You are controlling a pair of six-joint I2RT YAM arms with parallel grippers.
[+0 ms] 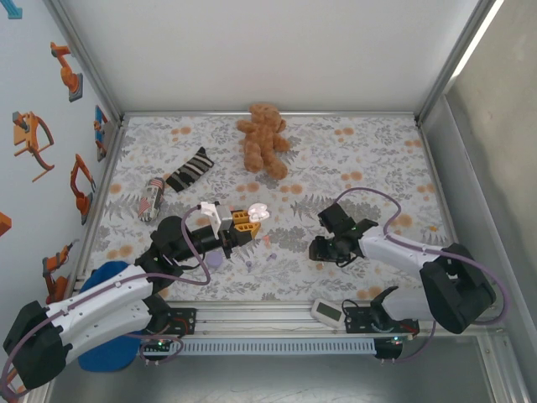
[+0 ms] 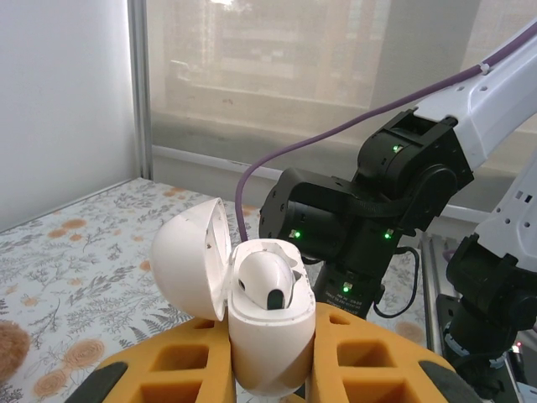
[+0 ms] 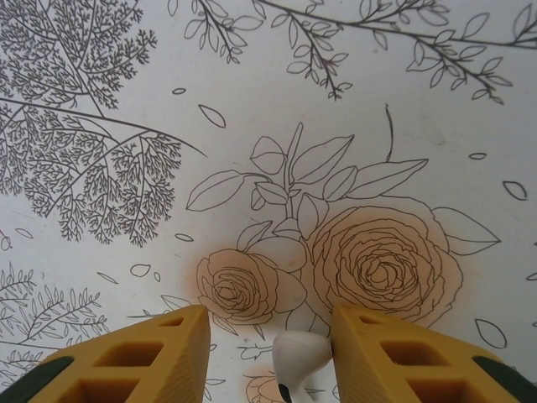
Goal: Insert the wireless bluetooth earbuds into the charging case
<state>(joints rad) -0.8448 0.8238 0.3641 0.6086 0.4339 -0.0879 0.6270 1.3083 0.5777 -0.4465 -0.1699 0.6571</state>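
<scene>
**Left pincer** (image 2: 268, 357): pressed together on a white, egg-shaped plastic charging case (image 2: 270, 336). The case is held upright, its hinged lid (image 2: 189, 267) swung open toward 9 o'clock. One white plastic seated earbud (image 2: 264, 284) fills a socket. I cannot make out the free socket from this angle.

**Right pincer** (image 3: 270, 317): yellow fingers (image 3: 143, 353) spread, low over the grey-and-orange floral mat (image 3: 377, 126). A small white bean-shaped loose earbud (image 3: 299, 353) lies between them at 6 o'clock in the wrist view. It is against or just beside the 3 o'clock finger, with a clear gap on the 9 o'clock side. I judge it straddled, not yet pinched. Its long axis appears to run 12 to 6, along the fingers, though its lower end is cut off.

**Governing relation:** in the top view the charging case sits at 10 o'clock from the right pincer, near but apart. The right arm is the nearer to the loose earbud and would carry it that way.
</scene>
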